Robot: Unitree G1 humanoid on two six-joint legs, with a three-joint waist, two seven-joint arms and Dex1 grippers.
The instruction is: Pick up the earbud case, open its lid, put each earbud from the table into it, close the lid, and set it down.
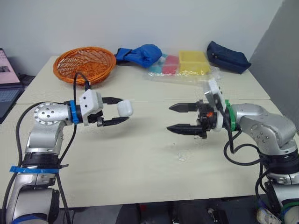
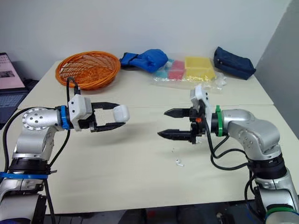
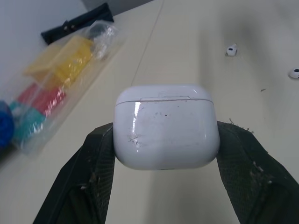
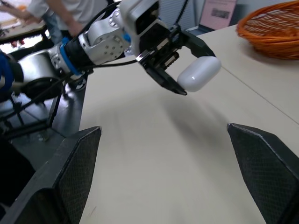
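The white earbud case (image 1: pixel 125 108) hangs above the table, lid closed, with my left gripper (image 1: pixel 122 110) shut on its two sides. In the left wrist view the case (image 3: pixel 166 126) sits between the black fingers (image 3: pixel 88 172), and its lid seam runs near the top. My right gripper (image 1: pixel 169 118) is open and holds nothing; it points at the case from a short gap to the right. It also faces the case (image 4: pixel 198 73) in the right wrist view. One small white earbud (image 1: pixel 181 157) lies on the table below the right gripper. Two earbuds (image 3: pixel 231 49) (image 3: pixel 294 73) lie apart on the table.
An orange wire basket (image 1: pixel 85 63) stands at the back left. Beside it are a blue bag (image 1: pixel 140 53), a clear plastic bag of coloured boxes (image 1: pixel 187 65) and a dark pouch (image 1: pixel 228 57). A laptop (image 1: pixel 7 84) sits off the left edge. A person (image 4: pixel 56 14) stands beyond the table.
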